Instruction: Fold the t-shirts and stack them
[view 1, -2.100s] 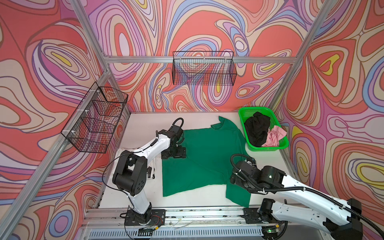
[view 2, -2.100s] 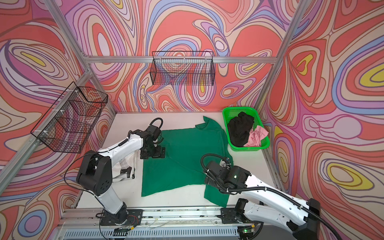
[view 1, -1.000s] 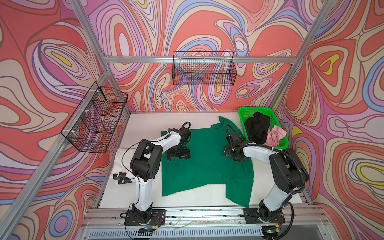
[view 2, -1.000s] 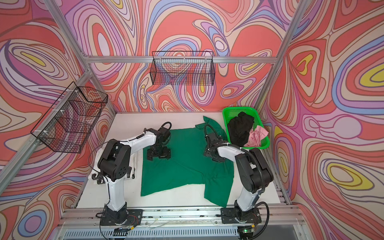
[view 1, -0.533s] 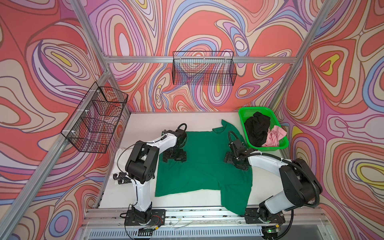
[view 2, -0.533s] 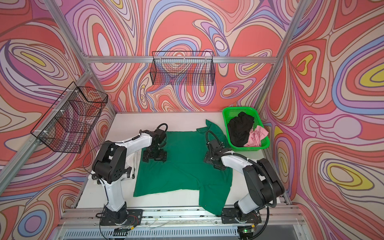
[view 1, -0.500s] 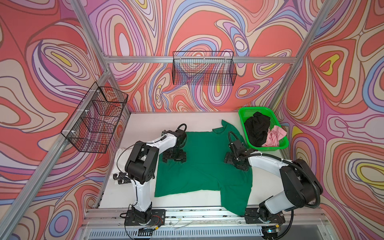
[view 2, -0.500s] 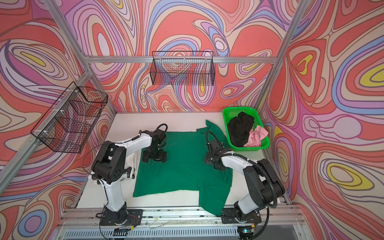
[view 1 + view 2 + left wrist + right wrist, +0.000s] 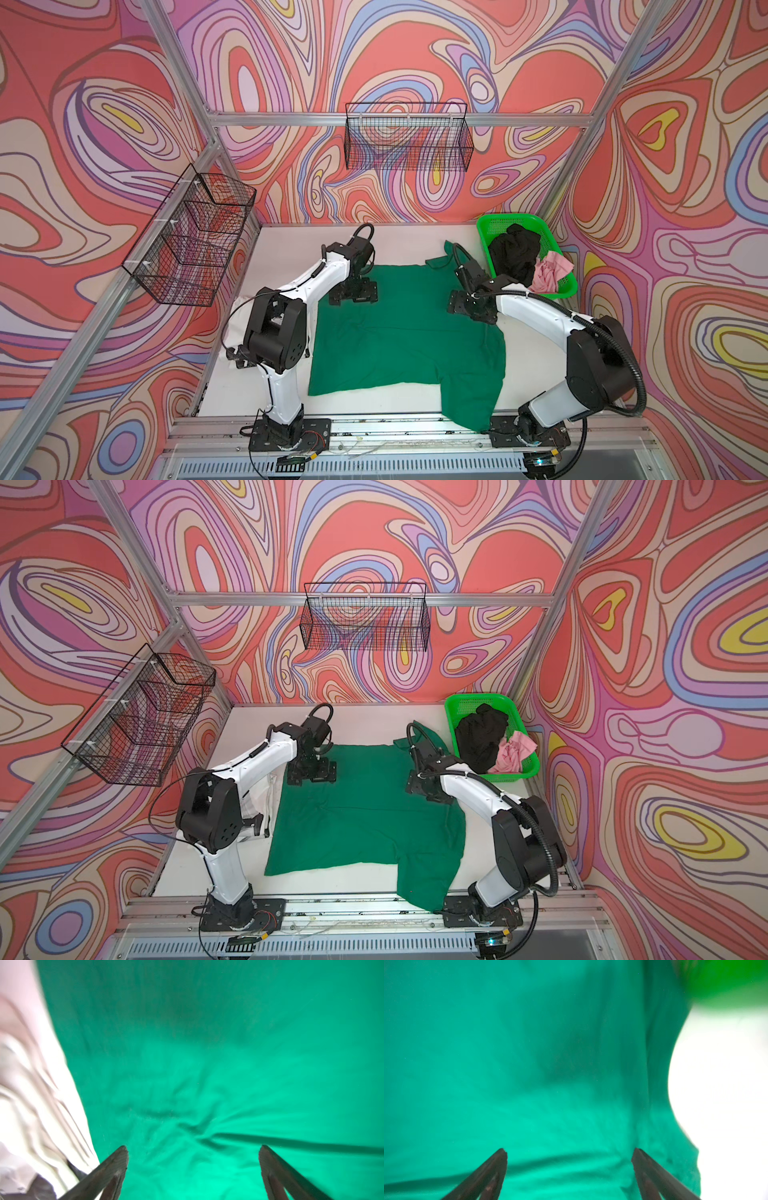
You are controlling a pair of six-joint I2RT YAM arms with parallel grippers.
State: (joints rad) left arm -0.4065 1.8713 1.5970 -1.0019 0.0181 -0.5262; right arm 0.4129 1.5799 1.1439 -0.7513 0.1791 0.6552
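The left pincer (image 9: 193, 1149) stands wide open, its 2 dark fingers (image 9: 116, 1163) spread just over the green shirt (image 9: 207, 1064) and gripping nothing. Only the left wrist view shows the fine creases gathered between them and, beside the shirt's edge, the blurred white shirt (image 9: 31, 1095) with a black mark. The right pincer (image 9: 569, 1151) is likewise wide open and empty over the same cloth. Its wrist view adds the shirt's edge against the bare desk (image 9: 716, 1084) and a blur of the basket (image 9: 726, 980). Only the top views give the layout. There the left pincer (image 9: 353, 291) sits at the shirt's far left part and the right pincer (image 9: 471, 305) at its far right, near the basket (image 9: 486, 224) holding the black shirt (image 9: 513, 257) and pink shirt (image 9: 550, 270). The green shirt (image 9: 399, 332) lies spread across mid-desk, 1 corner reaching over the front rail (image 9: 374, 424). The white shirt (image 9: 237, 309) lies by its left edge, partly behind the left arm.
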